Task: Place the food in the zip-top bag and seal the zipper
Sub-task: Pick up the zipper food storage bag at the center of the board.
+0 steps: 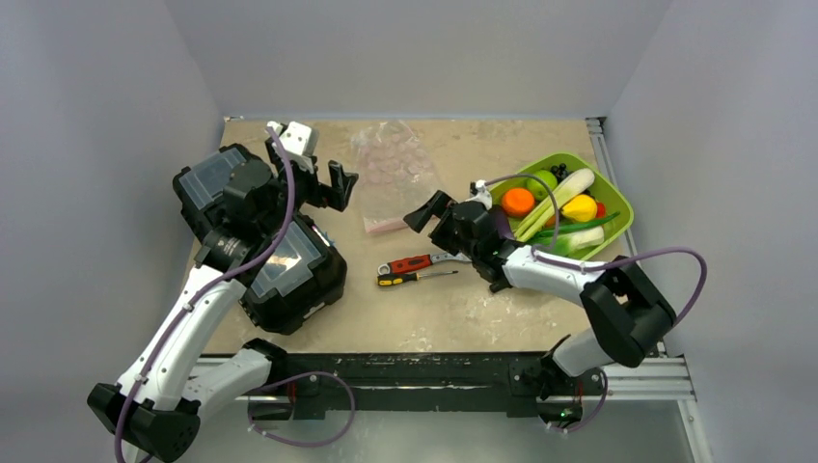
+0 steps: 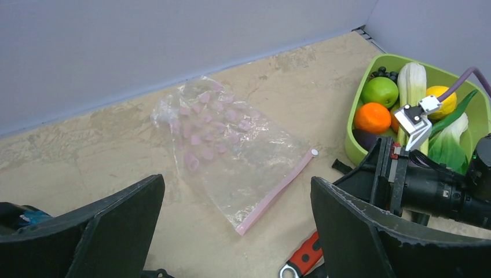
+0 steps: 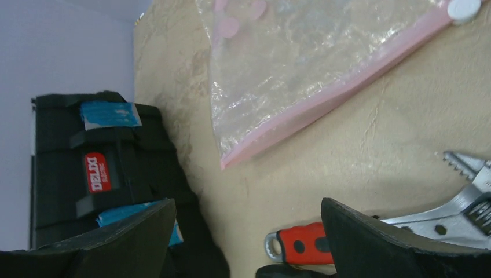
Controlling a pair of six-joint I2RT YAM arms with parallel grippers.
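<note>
The clear zip-top bag [image 1: 391,172] lies flat at the back middle of the table, its pinkish zipper [image 1: 386,225] on the near edge. The left wrist view shows the bag [image 2: 231,145] and the zipper [image 2: 278,194]. The food sits in a lime-green tray [image 1: 617,198]: orange ball [image 1: 518,202], green apple [image 1: 543,181], yellow piece [image 1: 580,206], bok choy [image 1: 558,207], dark grapes [image 1: 558,170]. My left gripper [image 1: 340,188] is open and empty just left of the bag. My right gripper [image 1: 446,201] is open and empty between the bag and the tray.
A red-handled wrench [image 1: 415,262] and a screwdriver [image 1: 417,278] lie in front of the bag. A black toolbox [image 1: 289,265] stands at the left, under my left arm. Grey walls close the back and both sides.
</note>
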